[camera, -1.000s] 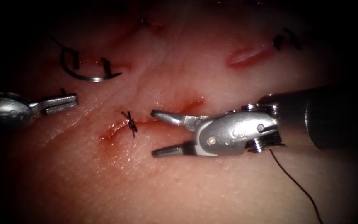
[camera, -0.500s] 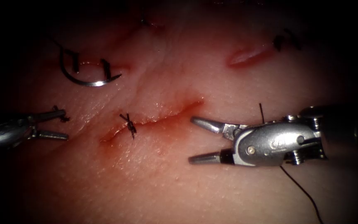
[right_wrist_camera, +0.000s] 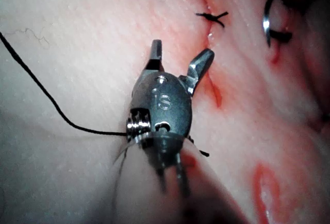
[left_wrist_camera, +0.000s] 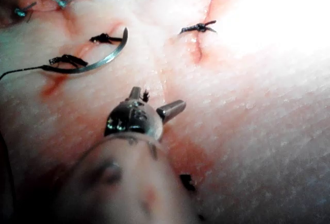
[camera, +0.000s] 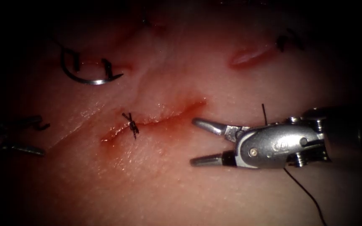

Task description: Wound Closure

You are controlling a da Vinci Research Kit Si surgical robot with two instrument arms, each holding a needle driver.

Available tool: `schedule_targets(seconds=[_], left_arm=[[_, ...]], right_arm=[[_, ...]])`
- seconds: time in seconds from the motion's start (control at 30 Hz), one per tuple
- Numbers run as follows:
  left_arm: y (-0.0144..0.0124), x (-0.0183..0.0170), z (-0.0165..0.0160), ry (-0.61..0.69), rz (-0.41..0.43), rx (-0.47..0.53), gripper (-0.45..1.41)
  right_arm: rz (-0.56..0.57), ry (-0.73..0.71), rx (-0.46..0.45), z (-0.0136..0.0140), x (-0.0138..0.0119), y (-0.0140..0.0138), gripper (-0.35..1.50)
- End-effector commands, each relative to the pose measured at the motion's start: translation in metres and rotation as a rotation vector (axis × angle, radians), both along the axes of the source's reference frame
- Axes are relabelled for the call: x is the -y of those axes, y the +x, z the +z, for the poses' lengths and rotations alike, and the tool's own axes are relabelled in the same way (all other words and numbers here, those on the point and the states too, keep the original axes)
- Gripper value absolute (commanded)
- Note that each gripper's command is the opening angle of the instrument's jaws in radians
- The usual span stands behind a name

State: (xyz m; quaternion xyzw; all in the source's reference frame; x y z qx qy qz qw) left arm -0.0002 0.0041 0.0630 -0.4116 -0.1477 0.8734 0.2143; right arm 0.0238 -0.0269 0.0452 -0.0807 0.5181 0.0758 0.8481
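The right tool (camera: 192,141) hangs over the tissue (camera: 181,188) just right of the cut (camera: 156,119), its 2 jaws spread wide and holding nothing. The left tool (camera: 40,138) sits near the tissue's left edge, jaws parted, a small cut end of thread (left_wrist_camera: 146,96) at one tip. The needle (camera: 89,79) lies loose on the tissue toward its far left corner, not in either tool. Thread (camera: 304,192) trails by the right tool. 1 knotted stitch (camera: 131,124) crosses the cut.
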Motion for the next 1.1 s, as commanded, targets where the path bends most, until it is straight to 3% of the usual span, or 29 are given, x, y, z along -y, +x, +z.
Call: schedule_targets(seconds=[0.03,0.2,0.37,0.57,0.8,0.97,1.1], left_arm=[[-0.0007,-0.0007,0.0002,-0.014,0.003,0.010,0.58],[-0.0019,-0.0032,-0.0013,-0.101,-0.028,0.060,0.63],[-0.0034,-0.0048,-0.0023,-0.137,-0.079,0.088,0.84],[-0.0053,-0.0033,-0.0018,-0.110,-0.061,0.164,0.86],[-0.0060,-0.0003,0.0018,-0.035,-0.034,0.177,0.83],[-0.0049,0.0008,0.0058,0.052,-0.011,0.124,0.98],[-0.0033,0.0011,0.0085,0.144,-0.021,0.087,0.96]], right_arm=[[-0.003,-0.001,-0.003,0.0004,0.0002,0.0009,1.47],[-0.008,0.002,0.000,0.0003,0.0003,0.0007,1.47],[-0.008,0.001,0.000,0.0003,0.0004,0.0008,1.47],[-0.014,-0.002,0.006,0.0007,0.0008,0.0008,1.47],[-0.017,0.008,0.010,0.0015,0.0012,0.0011,1.47],[-0.023,0.016,0.012,0.0017,0.0015,0.0016,1.47],[-0.023,0.017,0.011,0.0017,0.0014,0.0018,1.47]])
